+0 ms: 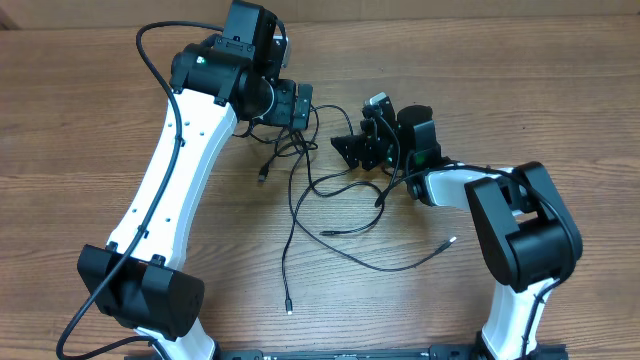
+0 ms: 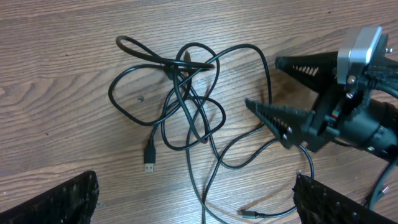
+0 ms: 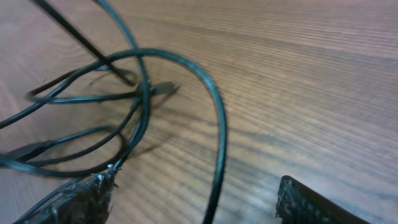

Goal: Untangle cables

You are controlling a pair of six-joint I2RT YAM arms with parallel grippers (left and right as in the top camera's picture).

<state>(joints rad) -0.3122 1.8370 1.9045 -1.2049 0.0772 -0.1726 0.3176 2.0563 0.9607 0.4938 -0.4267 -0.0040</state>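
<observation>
Cables [image 1: 310, 185] lie in one loose black tangle on the wooden table [image 1: 80, 120]. Seen from overhead, the tangle sits between the two pincers, just below the left pincer [image 1: 300, 105] and just left of the right pincer [image 1: 350, 150]. Four loose ends trail away from the knot toward the near edge, one of them silvery-tipped [image 1: 452, 240]. How many separate cords there are cannot be told.

From the left wrist, the left pincer [image 2: 196, 180] stands spread wide and holds nothing, with the cables [image 2: 186, 106] heaped ahead of its two fingers. One flat plug [image 2: 149, 160] lies just ahead of them. The right pincer [image 2: 264, 84] comes in from the right with its jaws apart and its tips at the tangle's edge.

From the right wrist, the right pincer [image 3: 196, 183] is spread. One cord [image 3: 214, 118] arcs down between its fingers, and several blurred loops lie ahead to the left around one small plug [image 3: 165, 88].
</observation>
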